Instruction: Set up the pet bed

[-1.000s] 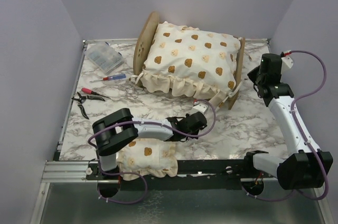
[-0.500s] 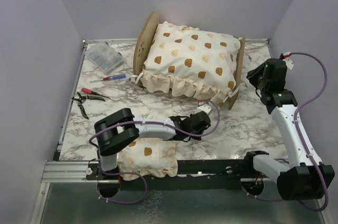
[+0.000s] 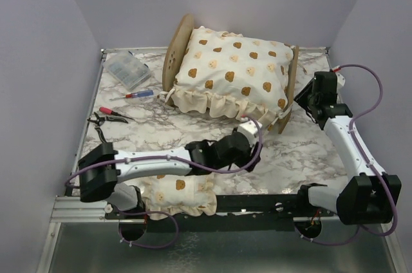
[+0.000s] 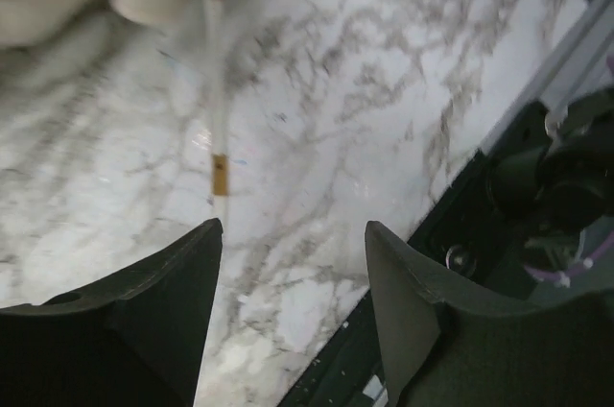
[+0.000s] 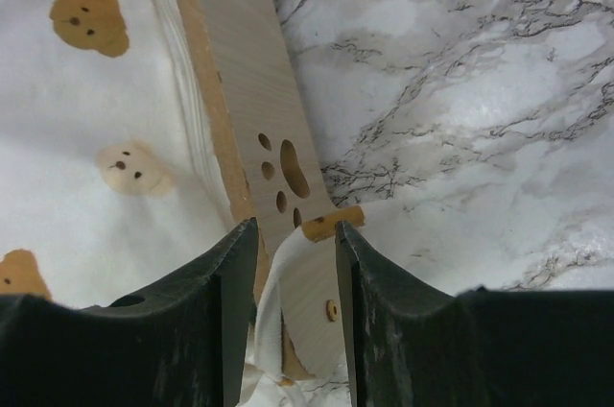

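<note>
Bed [image 3: 175,51] placed; both jaws just opened.
Left gripper [image 4: 288,234] wide over table [image 4: 317,119]; right gripper [image 5: 295,234] half-open just outside footboard [image 5: 240,90], seemingly not gripping.

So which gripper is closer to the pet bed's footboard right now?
Right. The right gripper sits at the footboard, fingers either side of a loose tie end. The left gripper hangs open over the table, off the footboard's near end.
</note>
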Motion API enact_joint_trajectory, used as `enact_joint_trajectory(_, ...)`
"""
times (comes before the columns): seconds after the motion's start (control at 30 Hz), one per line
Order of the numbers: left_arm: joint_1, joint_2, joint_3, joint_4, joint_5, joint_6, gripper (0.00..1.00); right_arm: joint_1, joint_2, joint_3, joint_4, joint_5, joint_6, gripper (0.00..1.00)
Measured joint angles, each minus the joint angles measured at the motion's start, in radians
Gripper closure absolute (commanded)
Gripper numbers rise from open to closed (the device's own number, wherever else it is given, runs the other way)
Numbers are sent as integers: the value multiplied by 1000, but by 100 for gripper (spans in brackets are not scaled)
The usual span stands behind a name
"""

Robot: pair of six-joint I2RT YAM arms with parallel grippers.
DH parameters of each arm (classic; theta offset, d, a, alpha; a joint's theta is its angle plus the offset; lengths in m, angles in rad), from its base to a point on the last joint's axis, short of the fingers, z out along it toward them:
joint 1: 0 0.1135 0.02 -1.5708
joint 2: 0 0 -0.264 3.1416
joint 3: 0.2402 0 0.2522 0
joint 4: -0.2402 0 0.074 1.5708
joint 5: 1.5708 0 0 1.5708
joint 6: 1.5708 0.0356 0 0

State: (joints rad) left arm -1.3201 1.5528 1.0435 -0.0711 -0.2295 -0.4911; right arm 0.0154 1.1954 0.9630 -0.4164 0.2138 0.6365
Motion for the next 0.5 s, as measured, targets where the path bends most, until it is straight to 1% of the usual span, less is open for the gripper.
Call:
enact_joint_trajectory(0.1,77,-134,-26,-16,-35,31,33,-4,28,0,0,-13,-9,59)
enact_joint_trajectory(0.23,248,-283,-59,-64,-78,76,28,-4,35,0,-17,-47,-15,59)
enact_joint_trajectory(0.37,387,-376,-102,-124,-105,97,24,-4,-5,-11,-60,-90,-23,59)
enact_joint_trajectory(0.5,452,-428,-138,-179,-108,82,18,-4,-92,-45,-121,-149,-28,59)
